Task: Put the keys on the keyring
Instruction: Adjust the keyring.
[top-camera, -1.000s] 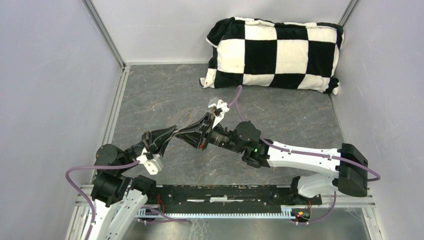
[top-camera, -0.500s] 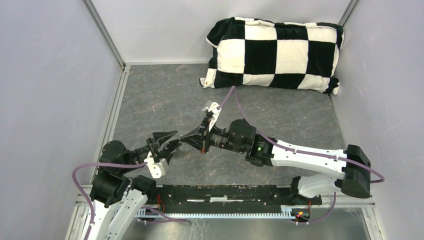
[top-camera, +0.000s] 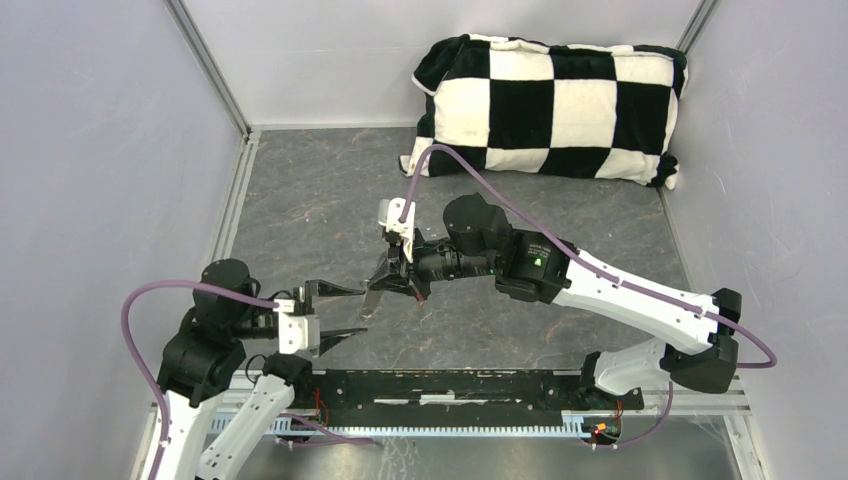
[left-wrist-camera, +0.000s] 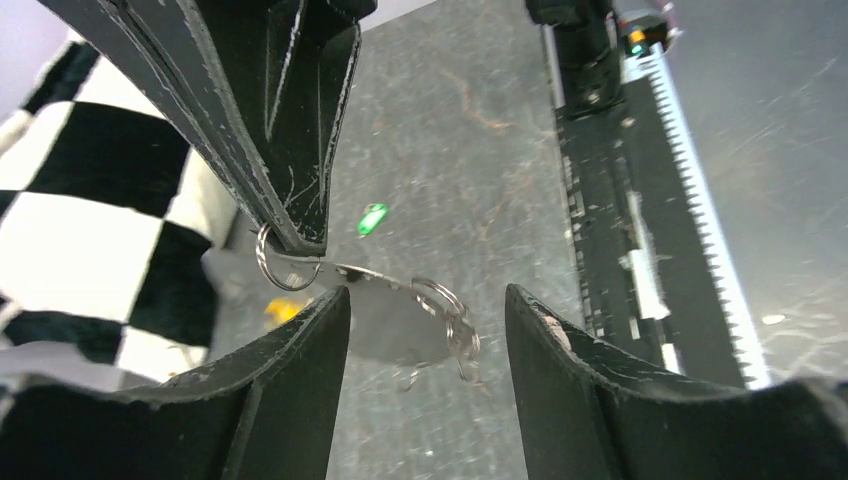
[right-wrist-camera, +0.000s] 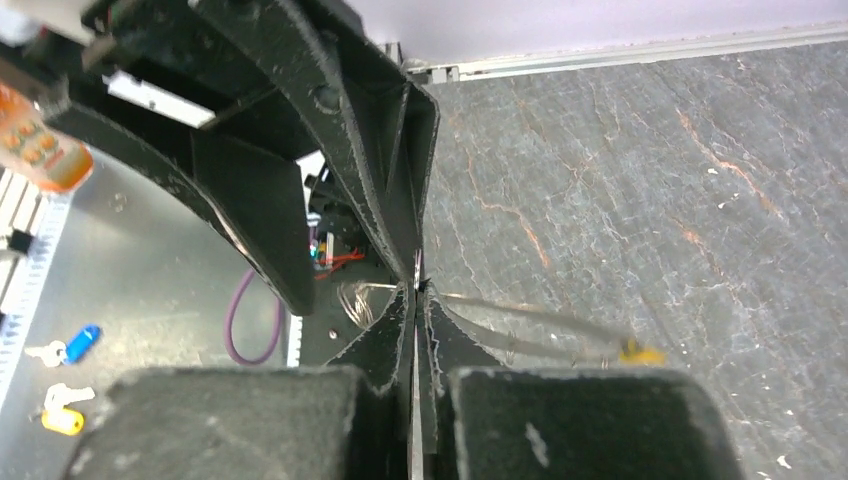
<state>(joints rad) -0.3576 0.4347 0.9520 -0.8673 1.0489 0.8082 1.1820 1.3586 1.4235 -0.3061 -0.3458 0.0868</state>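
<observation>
My right gripper (top-camera: 372, 296) (right-wrist-camera: 415, 290) is shut on the keyring (left-wrist-camera: 380, 275) (right-wrist-camera: 530, 312), a thin silvery wire loop carrying small split rings (left-wrist-camera: 445, 300). In the left wrist view its closed fingers (left-wrist-camera: 300, 200) come down from above and pinch the wire. My left gripper (top-camera: 362, 311) (left-wrist-camera: 427, 300) stands open just in front of it, one finger on each side of the hanging loop, touching nothing. The green-headed key (left-wrist-camera: 372, 218) lies on the table beyond. The yellow-headed key (right-wrist-camera: 640, 352) (left-wrist-camera: 280, 312) sits at the loop's far end; whether it is threaded on I cannot tell.
A black-and-white checkered pillow (top-camera: 545, 105) lies at the back of the grey table (top-camera: 300, 190). A black toothed rail (top-camera: 450, 385) runs along the near edge. On the metal ledge by the rail lie a blue-headed key (right-wrist-camera: 80, 342) and another yellow-headed one (right-wrist-camera: 62, 422). Walls stand on both sides.
My left gripper has opened and drawn back toward its base. My right gripper has closed on the keyring and turned almost in place.
</observation>
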